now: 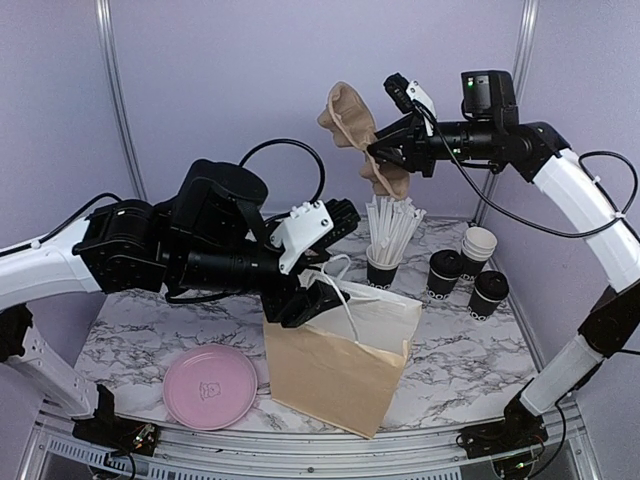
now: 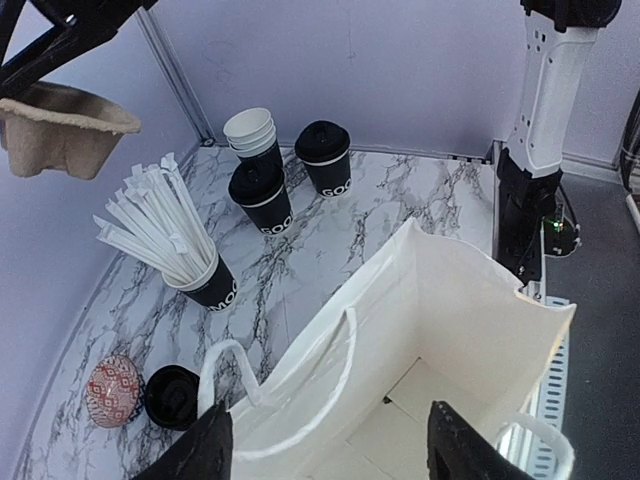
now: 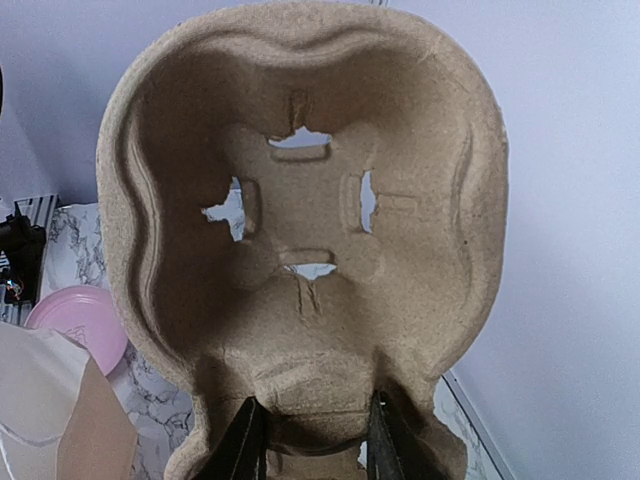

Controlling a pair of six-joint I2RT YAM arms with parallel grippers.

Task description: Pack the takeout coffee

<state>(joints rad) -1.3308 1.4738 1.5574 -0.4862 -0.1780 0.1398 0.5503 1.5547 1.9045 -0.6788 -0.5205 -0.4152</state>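
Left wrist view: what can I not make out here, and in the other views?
- Floor of brown paper bag, left wrist view: partly cut off by the bottom edge.
- Small red patterned round object, left wrist view: too small to identify.
- White lettering on lidded black paper cup, left wrist view: curves out of sight.

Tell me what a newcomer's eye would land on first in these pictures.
The brown pulp cup carrier stands out first, held high above the back of the table in the right gripper. Next comes the paper bag, standing open mid-table with the left gripper open over its mouth. Behind the bag stand a cup of white straws and lidded black cups.
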